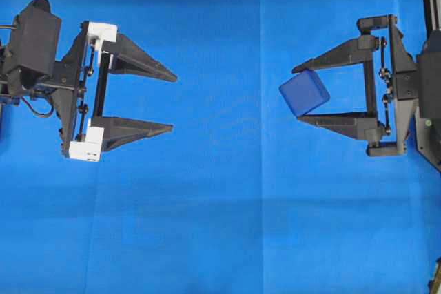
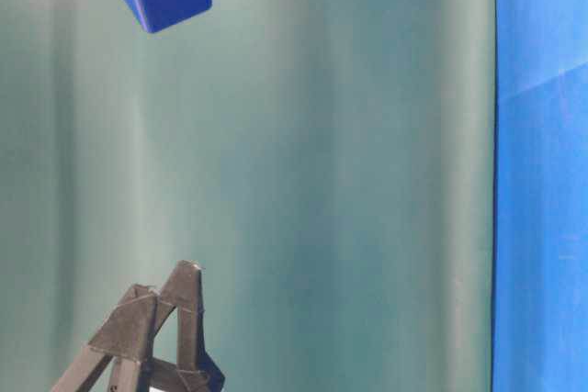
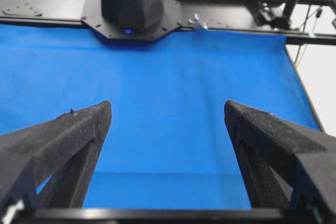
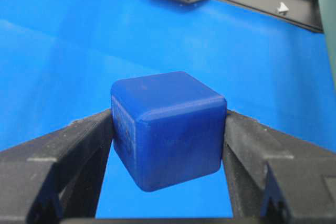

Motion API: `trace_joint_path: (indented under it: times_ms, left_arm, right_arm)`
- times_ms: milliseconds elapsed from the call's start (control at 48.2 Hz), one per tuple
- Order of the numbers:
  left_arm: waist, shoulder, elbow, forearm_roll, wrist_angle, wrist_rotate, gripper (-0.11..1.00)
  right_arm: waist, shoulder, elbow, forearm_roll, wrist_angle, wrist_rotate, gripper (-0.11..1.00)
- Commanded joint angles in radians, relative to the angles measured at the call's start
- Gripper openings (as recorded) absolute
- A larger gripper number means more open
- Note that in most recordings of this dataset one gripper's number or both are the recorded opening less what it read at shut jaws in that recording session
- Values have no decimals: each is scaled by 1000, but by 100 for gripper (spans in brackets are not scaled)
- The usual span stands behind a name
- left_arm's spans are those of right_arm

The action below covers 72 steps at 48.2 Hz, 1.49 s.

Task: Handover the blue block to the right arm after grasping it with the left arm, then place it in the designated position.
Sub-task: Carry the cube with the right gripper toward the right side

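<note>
Black claws (image 1: 169, 101), white finger mounts (image 1: 100, 32)

Blue cloth (image 1: 220, 225), teal backdrop (image 2: 349, 181) behind

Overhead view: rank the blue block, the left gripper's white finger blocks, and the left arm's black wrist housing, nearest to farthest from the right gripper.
1. blue block: clamped between the tips of the right gripper.
2. white finger blocks: across the cloth, on the open left gripper.
3. black wrist housing: far left edge, behind those blocks.

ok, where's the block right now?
Overhead, right side: the block is clamped between the right gripper's fingertips, above the cloth; left gripper empty.
</note>
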<state>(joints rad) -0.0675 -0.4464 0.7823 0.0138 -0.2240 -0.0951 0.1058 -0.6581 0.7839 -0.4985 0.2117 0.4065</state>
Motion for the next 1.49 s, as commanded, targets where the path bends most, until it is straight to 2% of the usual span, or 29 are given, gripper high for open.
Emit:
trace_joint_path:
  times_ms: [0,872,1017,1287,1473]
  left_arm:
    - [-2,-5,-21,2,-9,-2,93]
    - [-3,-5,-21,3,-11,-3,93]
    - [-8,-3,-26,2,-11,-3,93]
    - [-8,-5,-26,3,-11,3,93]
    - [-8,-3,-26,3,-11,9,93]
  right_arm:
    - [0,-5,-28,0,-3,2,46]
    - [0,2,-28,6,3,5,46]
    - [0,12,-28,28,58,5,46]
    - [14,35,-31,80,232,3,46]
    - [15,35,-32,86,261,2,46]
